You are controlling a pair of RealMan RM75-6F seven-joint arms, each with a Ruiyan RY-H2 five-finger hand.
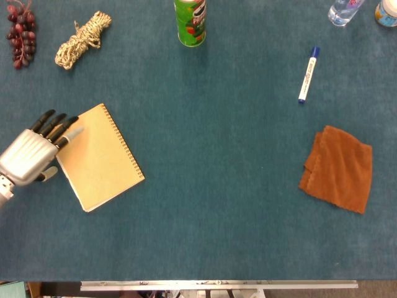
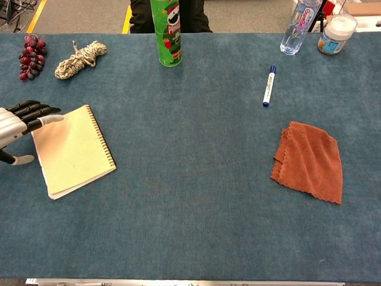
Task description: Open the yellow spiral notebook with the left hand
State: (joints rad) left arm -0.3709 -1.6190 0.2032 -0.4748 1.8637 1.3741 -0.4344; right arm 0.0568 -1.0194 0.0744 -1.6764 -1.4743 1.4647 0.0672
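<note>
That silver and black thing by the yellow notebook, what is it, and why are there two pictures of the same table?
It is a robot hand, the left one of a two-armed machine that a person steers from afar. Both pictures come from cameras on the robot itself: one on its head looks nearly straight down, one on its chest looks across the table. The right hand shows in neither.

The robot hand holds nothing; its fingers are spread, reaching over the left edge of the closed notebook. Whether they touch it, I cannot tell.

On the blue table also lie a bunch of dark grapes, a coil of rope, a green snack can standing upright, a marker and an orange cloth. At the far right corner stand a water bottle and a small jar.
</note>
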